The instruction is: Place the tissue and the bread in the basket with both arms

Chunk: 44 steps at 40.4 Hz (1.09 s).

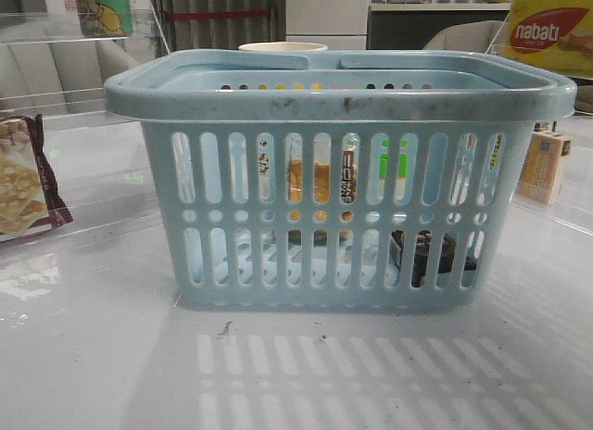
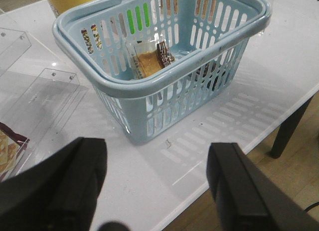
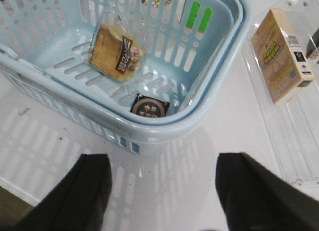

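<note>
The light-blue basket (image 1: pixel 338 101) stands in the middle of the white table. The bread (image 3: pixel 115 53), a clear pack with a dark label, lies inside it; it also shows in the left wrist view (image 2: pixel 149 60) and through the slots in the front view (image 1: pixel 320 182). The tissue (image 3: pixel 150 107), a small dark pack, lies on the basket floor near one corner, and shows through the slots in the front view (image 1: pixel 428 254). My left gripper (image 2: pixel 157 183) is open and empty above the table edge, apart from the basket (image 2: pixel 149 81). My right gripper (image 3: pixel 162 191) is open and empty above the table beside the basket (image 3: pixel 199 116).
A maroon-edged cracker pack (image 1: pixel 23 184) lies at the left, also in the left wrist view (image 2: pixel 9 149). A yellow-orange carton (image 3: pixel 281 54) lies in a clear tray at the right (image 1: pixel 545 163). Clear acrylic trays (image 2: pixel 45 91) flank the basket. A yellow Nabati box (image 1: pixel 551 33) sits far right.
</note>
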Available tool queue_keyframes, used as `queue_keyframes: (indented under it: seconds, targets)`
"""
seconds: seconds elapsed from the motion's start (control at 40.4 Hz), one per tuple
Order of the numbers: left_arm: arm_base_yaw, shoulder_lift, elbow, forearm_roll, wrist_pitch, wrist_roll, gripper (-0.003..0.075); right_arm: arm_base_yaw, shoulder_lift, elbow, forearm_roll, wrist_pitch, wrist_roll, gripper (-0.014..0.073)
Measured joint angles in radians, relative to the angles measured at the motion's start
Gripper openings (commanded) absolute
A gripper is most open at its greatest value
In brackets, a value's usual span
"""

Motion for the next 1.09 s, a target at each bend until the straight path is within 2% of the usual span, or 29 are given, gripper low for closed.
queue_keyframes:
  seconds: [0.198,0.272,0.495,0.619,0.693,1.089]
  targets:
    - [0.000,-0.011,0.031,0.014,0.001,-0.004,0.0487,0.000,0.000,0.000,-0.016,0.076,0.037,0.0548]
    - [0.000,-0.011,0.034,0.017,0.001,-0.004,0.0452,0.000,0.000,0.000,-0.016,0.083,0.038,0.0501]
    - [0.000,-0.011,0.038,0.019,0.001,-0.004,0.0230,0.000,0.000,0.002,-0.018,0.091,0.041,0.0175]
    - [0.000,-0.011,0.040,0.019,-0.001,-0.004,0.0129,0.000,0.000,0.002,-0.019,0.091,0.041,0.0049]
    - [0.000,-0.011,0.040,0.019,-0.001,-0.004,0.0089,0.000,0.000,0.002,-0.022,0.091,0.041,0.0058]
    - [0.000,-0.011,0.040,0.021,-0.001,-0.004,0.0091,0.000,0.000,0.002,-0.022,0.110,0.041,0.0057]
